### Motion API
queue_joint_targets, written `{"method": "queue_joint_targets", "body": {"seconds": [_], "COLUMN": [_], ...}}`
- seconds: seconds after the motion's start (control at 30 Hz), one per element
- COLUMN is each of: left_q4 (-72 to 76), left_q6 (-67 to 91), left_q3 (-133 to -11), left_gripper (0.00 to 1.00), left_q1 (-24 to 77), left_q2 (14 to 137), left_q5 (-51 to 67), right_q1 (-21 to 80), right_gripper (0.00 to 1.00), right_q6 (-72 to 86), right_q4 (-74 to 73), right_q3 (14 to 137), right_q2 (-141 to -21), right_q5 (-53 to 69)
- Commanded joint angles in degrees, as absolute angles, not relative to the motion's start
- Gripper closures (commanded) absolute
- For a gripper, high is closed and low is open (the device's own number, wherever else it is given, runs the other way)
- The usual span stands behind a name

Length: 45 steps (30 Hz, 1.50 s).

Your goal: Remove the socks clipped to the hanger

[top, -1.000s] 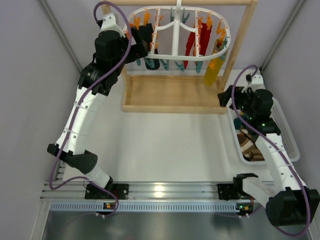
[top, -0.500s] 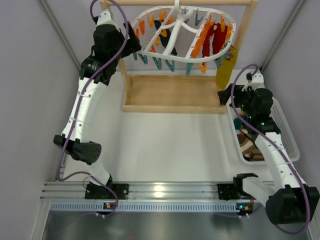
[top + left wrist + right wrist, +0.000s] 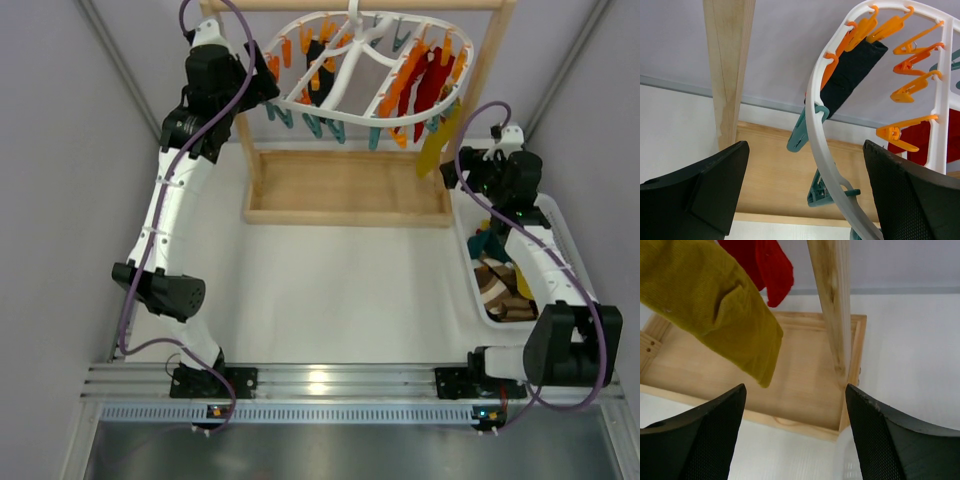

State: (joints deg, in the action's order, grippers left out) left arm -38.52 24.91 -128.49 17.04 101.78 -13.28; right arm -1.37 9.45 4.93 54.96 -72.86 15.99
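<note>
1. Tilted hanger (image 3: pixel 816 142) hangs from stand (image 3: pixel 345 185); black sock (image 3: pixel 850 75), red sock (image 3: pixel 765 265) and yellow sock (image 3: pixel 715 305) are clipped on.
2. Empty left end effector (image 3: pixel 805 192), wide open, sits by the hanger's left rim.
3. Empty right end effector (image 3: pixel 795 435), wide open, sits just below yellow sock, beside stand post.

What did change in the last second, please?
The hanger swung and tilted. The left tool moved back and left, open. The right tool advanced toward the yellow sock, open. The wooden stand and bin stayed in place.
</note>
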Motion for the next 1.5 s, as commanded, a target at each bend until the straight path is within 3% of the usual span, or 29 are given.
{"method": "queue_joint_targets", "body": {"seconds": [0.0,0.43,0.53,0.63,0.67,0.73,0.8,0.97,1.47], "left_q4": [-36.3,-36.4,-36.3,-36.4,-36.3,-36.5,-36.4,-36.4,-36.5], "left_q6": [24.0,23.8,23.8,23.7,23.7,23.7,23.8,24.1,25.6], "left_q3": [-130.5,-130.9,-130.3,-130.3,-130.2,-130.2,-130.1,-128.9,-121.2], "left_gripper": [0.01,0.01,0.01,0.01,0.01,0.01,0.01,0.01,0.01], "left_q1": [16.3,16.1,16.1,16.1,16.1,16.1,16.1,16.2,16.3], "left_q2": [101.9,101.4,100.9,100.7,100.6,100.5,100.2,97.7,86.0], "left_q5": [-12.3,-12.0,-12.0,-12.0,-12.0,-11.8,-11.4,-10.0,-7.4], "right_q1": [-1.8,-0.4,1.3,1.8,1.8,2.9,4.0,7.2,25.0], "right_gripper": [0.24,0.25,0.35,0.52,0.65,0.77,0.78,0.99,1.00], "right_q6": [9.4,7.8,7.4,7.4,7.4,7.7,8.2,9.8,10.5], "right_q4": [15.2,19.3,19.3,19.3,20.2,21.4,23.2,25.3,21.6], "right_q3": [59.2,64.9,66.1,65.9,65.4,63.1,61.4,55.4,50.0], "right_q2": [-76.9,-86.3,-87.8,-88.3,-88.1,-86.8,-84.9,-79.8,-67.4], "right_q5": [22.9,23.4,22.2,22.9,23.3,22.5,21.2,15.5,-9.6]}}
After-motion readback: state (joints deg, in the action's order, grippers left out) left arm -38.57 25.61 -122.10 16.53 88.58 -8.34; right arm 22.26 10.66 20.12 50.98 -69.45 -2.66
